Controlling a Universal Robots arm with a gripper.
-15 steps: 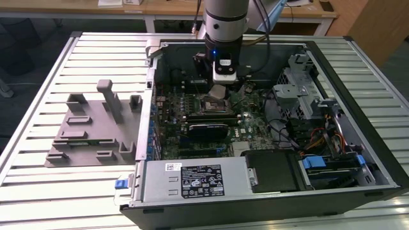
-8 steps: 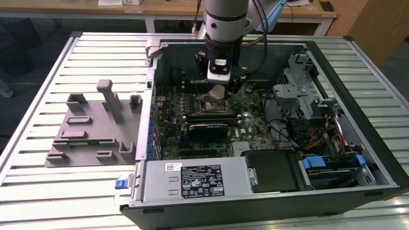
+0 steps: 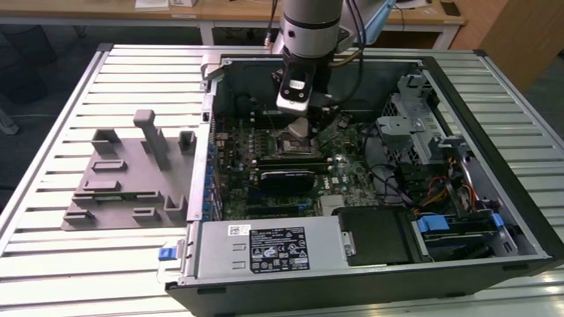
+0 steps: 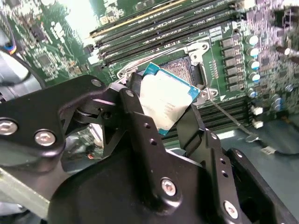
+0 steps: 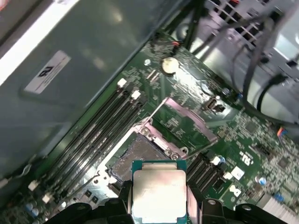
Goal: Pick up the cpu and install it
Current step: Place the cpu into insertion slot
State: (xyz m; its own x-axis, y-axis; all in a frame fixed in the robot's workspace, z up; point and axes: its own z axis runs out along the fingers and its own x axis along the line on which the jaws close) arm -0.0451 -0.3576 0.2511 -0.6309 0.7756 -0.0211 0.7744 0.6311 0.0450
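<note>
The gripper (image 4: pixel 163 106) is clenched on the cpu (image 4: pixel 164 99), one black finger (image 4: pixel 135 95) on each of two opposite edges, so the silver-grey top faces out between them. In the second wrist view the chip sits tilted in the grip (one green-edged corner pointing toward the socket) and is held above the board (image 3: pixel 357 173), not seated. The socket (image 4: pixel 184 69) lies bare just beyond the chip, its metal frame around it and dark memory slots (image 5: pixel 96 133) running alongside. In the first wrist view the cpu (image 5: pixel 159 192) hangs close over the near edge of the socket (image 5: pixel 135 154). In the exterior view the arm reaches down into the open case (image 3: pixel 498 168), which lies on the slatted table (image 3: pixel 79 264) beside a grey fixture (image 3: pixel 123 188).
</note>
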